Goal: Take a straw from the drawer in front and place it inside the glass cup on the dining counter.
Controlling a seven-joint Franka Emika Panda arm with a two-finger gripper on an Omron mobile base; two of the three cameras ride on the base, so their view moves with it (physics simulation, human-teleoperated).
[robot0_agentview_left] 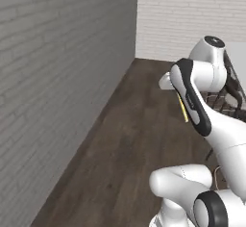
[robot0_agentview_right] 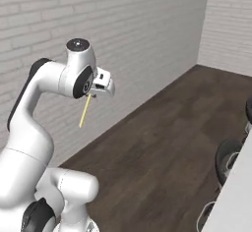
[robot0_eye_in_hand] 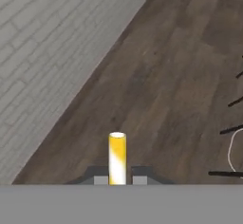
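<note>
We're mid-carry: gripper [robot0_agentview_right: 91, 96] clamped on the straw [robot0_agentview_right: 84, 111], which hangs down from the jaws above the wood floor [robot0_agentview_left: 134, 144] beside the grey brick wall [robot0_agentview_left: 57, 77]. Next we'd need to find the dining counter [robot0_agentview_right: 236, 191], locate the glass cup, then lower the straw in

Dark wood floor [robot0_agentview_right: 162, 142], dark stools [robot0_agentview_right: 227, 159] on it

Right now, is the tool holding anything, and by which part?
Yes: the tool is shut on the straw, gripping its upper end; the rest hangs down below the fingers.
</note>
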